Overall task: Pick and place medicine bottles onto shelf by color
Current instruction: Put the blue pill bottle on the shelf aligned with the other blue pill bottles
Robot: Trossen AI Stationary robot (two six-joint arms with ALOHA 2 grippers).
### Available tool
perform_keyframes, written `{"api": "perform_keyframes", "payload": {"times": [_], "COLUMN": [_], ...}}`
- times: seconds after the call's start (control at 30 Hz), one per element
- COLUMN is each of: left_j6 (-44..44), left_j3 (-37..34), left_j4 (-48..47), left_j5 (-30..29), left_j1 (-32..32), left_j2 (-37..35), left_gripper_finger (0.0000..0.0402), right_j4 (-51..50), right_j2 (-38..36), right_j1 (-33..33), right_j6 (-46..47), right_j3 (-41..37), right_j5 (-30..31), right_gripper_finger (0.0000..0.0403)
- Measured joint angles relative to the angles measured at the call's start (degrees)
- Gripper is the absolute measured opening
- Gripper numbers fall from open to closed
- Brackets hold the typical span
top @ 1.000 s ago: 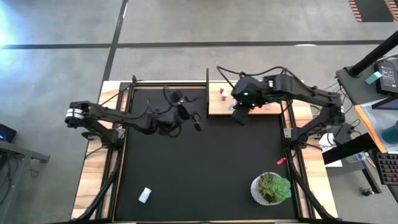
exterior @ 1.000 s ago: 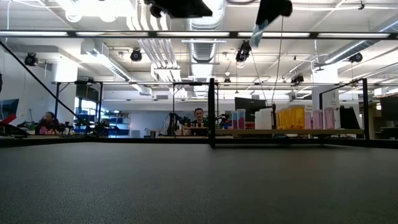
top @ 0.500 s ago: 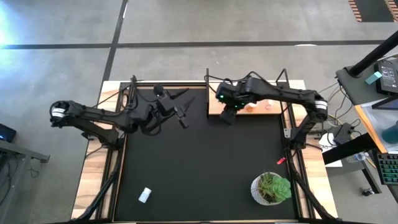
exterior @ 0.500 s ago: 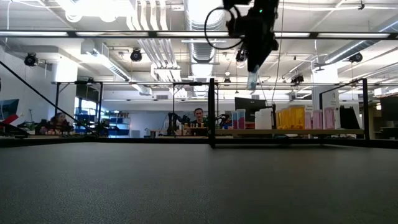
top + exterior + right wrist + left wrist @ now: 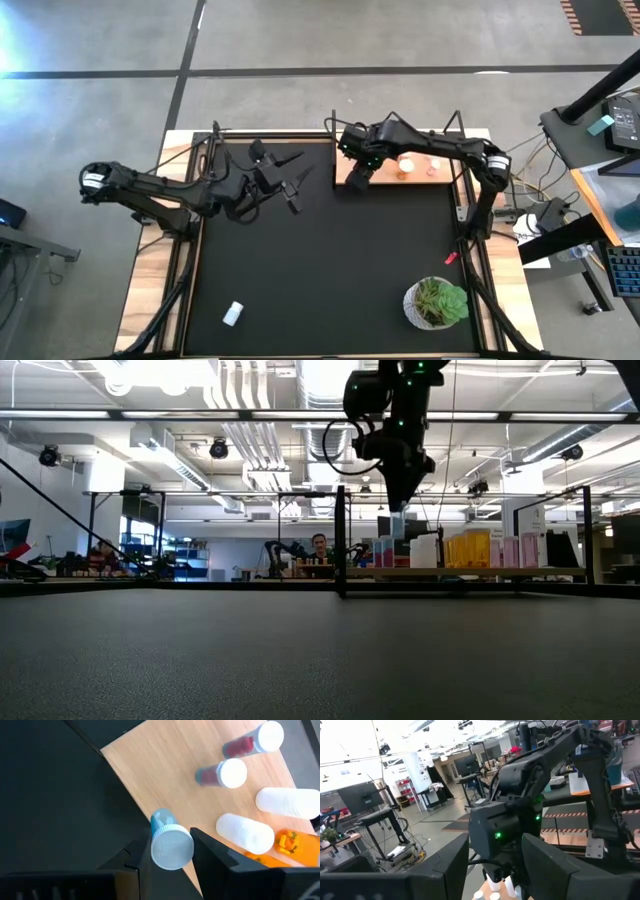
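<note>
right hand (image 5: 170, 851) | clenched on blue bottle (image 5: 169, 842) | over shelf (image 5: 165, 775) edge

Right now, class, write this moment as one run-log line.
right tool: shut on blue bottle, over shelf left end | left tool: waiting above mat | white bottle: lying on mat

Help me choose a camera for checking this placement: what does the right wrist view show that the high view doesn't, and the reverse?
Only the right wrist view shows the right end effector shut on a blue bottle with a white cap, hanging at the shelf's edge. Only the high view shows the left end effector waiting over the black mat, a loose bottle near the front and the potted plant. Both show the wooden shelf with bottles already standing on it.
</note>
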Motion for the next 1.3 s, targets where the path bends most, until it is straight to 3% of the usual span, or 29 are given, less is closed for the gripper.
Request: {"api": "perform_keyframes", "payload": {"times": [0.7,1.3], "left_j6": [0.0,0.1], "left_j3": [0.0,0.0], "left_j4": [0.0,0.0], "left_j5": [-0.1,-0.1], "left_j1": [0.0,0.0], "left_j2": [0.0,0.0], "left_gripper_finger": [0.0167,0.0167], "right_j4": [4.5,7.2], "right_j2": [2.5,5.6], "right_j1": [-2.6,-2.5], "right_j6": [8.3,7.1], "right_j3": [-2.2,-2.3], "right_j5": [0.0,-0.4], "right_gripper_finger": [0.0109,0.0109]}}
